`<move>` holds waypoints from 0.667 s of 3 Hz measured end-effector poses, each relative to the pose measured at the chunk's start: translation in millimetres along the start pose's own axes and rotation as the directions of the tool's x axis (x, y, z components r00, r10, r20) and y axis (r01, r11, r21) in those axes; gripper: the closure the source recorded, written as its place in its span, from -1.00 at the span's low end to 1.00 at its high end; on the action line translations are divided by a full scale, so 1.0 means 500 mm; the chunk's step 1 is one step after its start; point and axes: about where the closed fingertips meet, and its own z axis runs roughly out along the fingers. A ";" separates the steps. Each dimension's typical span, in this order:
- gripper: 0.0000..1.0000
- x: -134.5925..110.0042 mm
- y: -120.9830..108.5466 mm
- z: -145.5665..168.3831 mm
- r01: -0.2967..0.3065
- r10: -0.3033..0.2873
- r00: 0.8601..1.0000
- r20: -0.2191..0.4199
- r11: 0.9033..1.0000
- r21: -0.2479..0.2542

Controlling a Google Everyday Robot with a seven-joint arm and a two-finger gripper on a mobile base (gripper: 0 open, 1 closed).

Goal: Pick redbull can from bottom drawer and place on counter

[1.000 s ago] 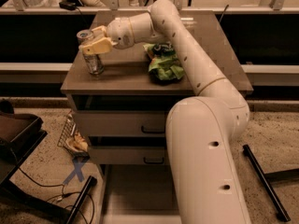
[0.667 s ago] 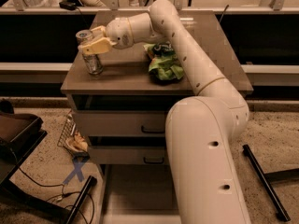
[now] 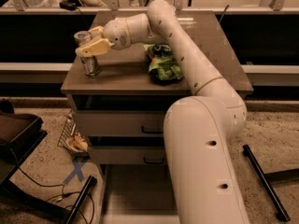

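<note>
Redbull can [image 3: 90, 65], a slim silver-grey metal drink can with a shiny top, stands upright on the counter near its front left corner, and not in the drawer.

The biggest thing in view is the cream-white robot arm [image 3: 201, 143]. It rises from the lower right, bends over the right side of the cabinet and reaches to the left across the top.

Under the arm is the counter [image 3: 121, 73], the flat glossy grey-brown top of the drawer cabinet.

The bottom drawer [image 3: 133, 190], a wide shallow grey-beige tray, is pulled out towards the camera. The part of its floor that the arm does not hide shows nothing lying on it.

Above it, the two upper drawers with black handles [image 3: 152, 131] are closed.

A crumpled green snack bag [image 3: 164, 66] lies on the counter near its middle, well apart from the can and partly behind the arm.

The cream-coloured two-finger gripper [image 3: 85, 43] is at the upper part of the can, and it covers the can's upper side just below the rim. Whether it grips the can or sits loose around it, I cannot tell.

A blue tape cross [image 3: 74, 172] is on the speckled floor, to the left of the cabinet.
</note>
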 end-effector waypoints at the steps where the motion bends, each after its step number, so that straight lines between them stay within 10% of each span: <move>1: -1.00 0.000 0.000 0.008 -0.001 0.001 1.000 0.001 1.000 -0.005; 2: -1.00 0.000 0.000 0.008 -0.001 0.001 1.000 0.001 1.000 -0.005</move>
